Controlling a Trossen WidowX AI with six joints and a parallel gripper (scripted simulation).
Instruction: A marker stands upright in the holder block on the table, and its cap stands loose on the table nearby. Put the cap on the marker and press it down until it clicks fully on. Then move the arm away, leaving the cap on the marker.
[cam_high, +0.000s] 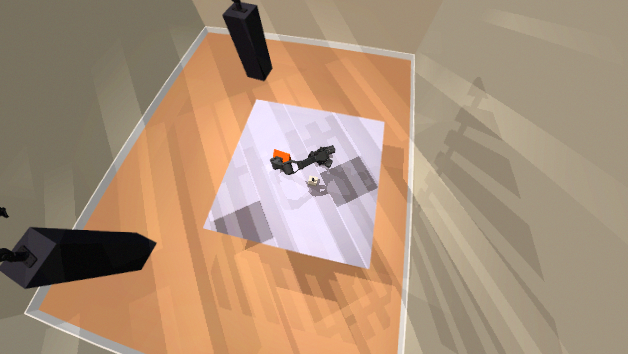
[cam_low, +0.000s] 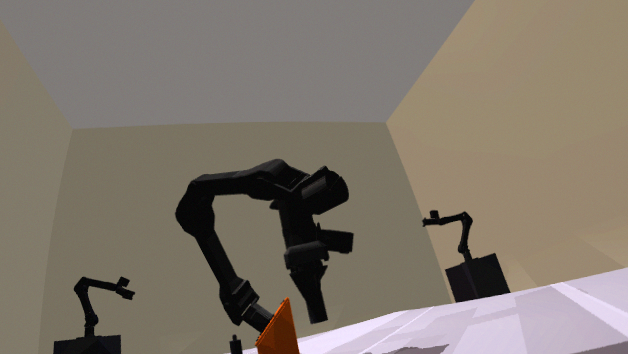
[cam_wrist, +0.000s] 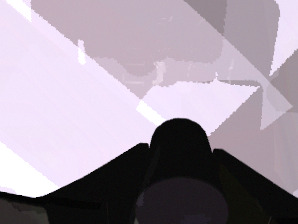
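Observation:
My gripper (cam_low: 319, 320) (cam_wrist: 180, 155) is shut on the dark, round-topped cap (cam_wrist: 179, 134), which shows between the fingertips in the wrist view. The gripper hangs above the white table (cam_high: 280, 220), pointing down and a little tilted. The cap cannot be made out in the top and exterior views. The small cream holder block (cam_high: 309, 183) stands near the middle of the table, with the dark marker (cam_high: 313, 179) upright in it. The marker's narrow tip and dark body (cam_low: 235, 346) also show at the bottom of the exterior view. The gripper is to one side of the marker, not over it.
An orange block (cam_high: 281, 154) (cam_low: 281, 330) is at the arm's base. Dark pedestals (cam_high: 250, 47) (cam_high: 95, 252) with other arms stand away from the table. Large shadows cross the table top.

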